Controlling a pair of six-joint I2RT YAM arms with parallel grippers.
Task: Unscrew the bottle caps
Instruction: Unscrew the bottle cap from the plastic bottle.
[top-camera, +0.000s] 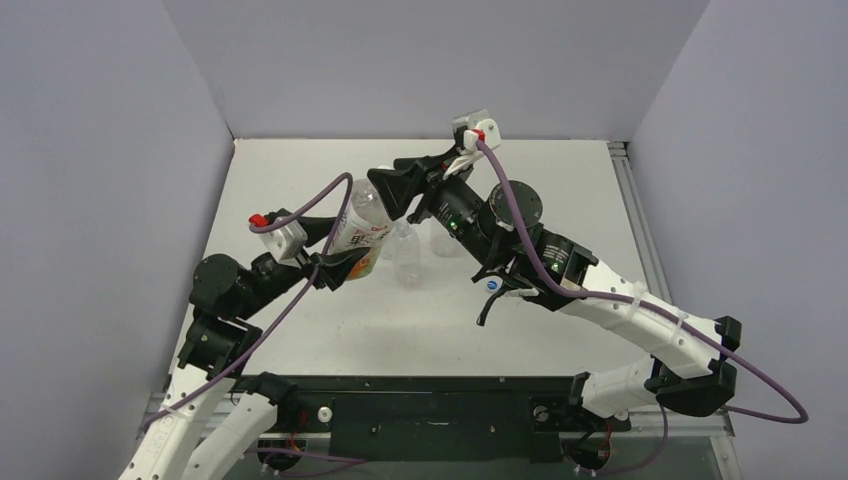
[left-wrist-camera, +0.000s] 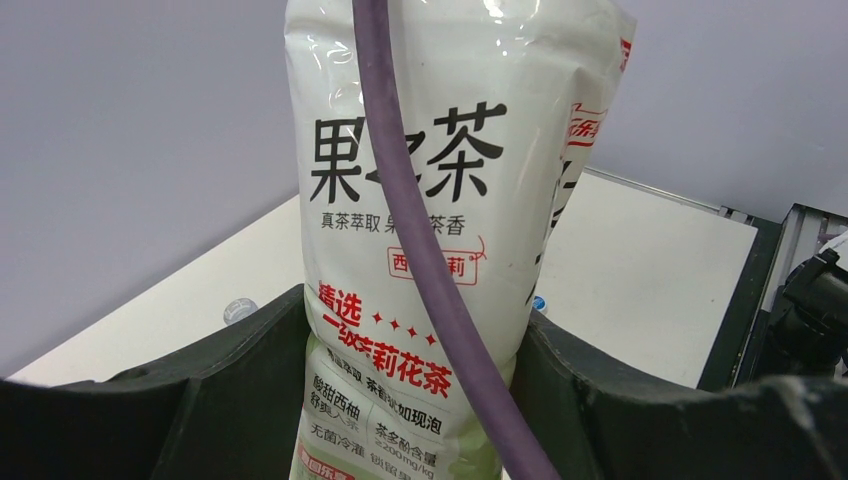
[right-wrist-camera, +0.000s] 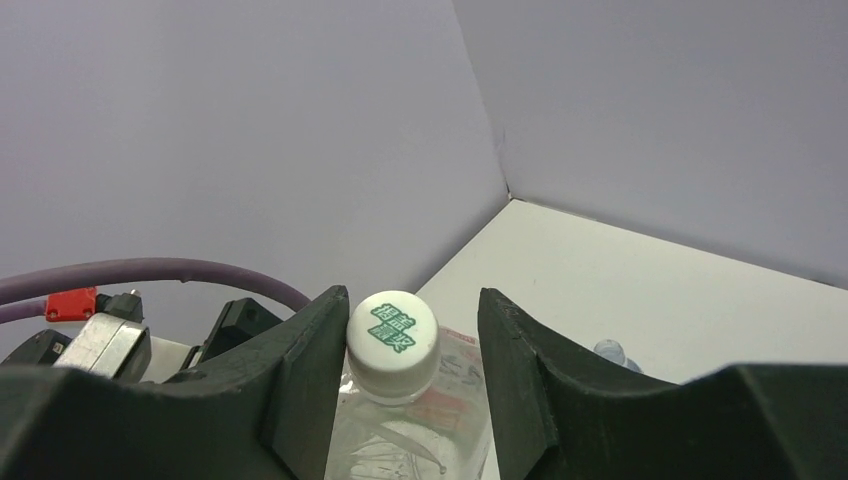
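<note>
White cap (right-wrist-camera: 392, 340), lower centre of the right wrist view, likely stiff but slick, best pinched at its sides, sits between part-open fingers of the right gripper (right-wrist-camera: 412, 335), one touching, atop a light, crushable labelled bottle (left-wrist-camera: 440, 200) clamped by the left gripper (left-wrist-camera: 412, 335).

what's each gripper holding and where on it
Left gripper clamps the labelled bottle by its lower body. Right gripper straddles the white cap, not yet clamped.
</note>
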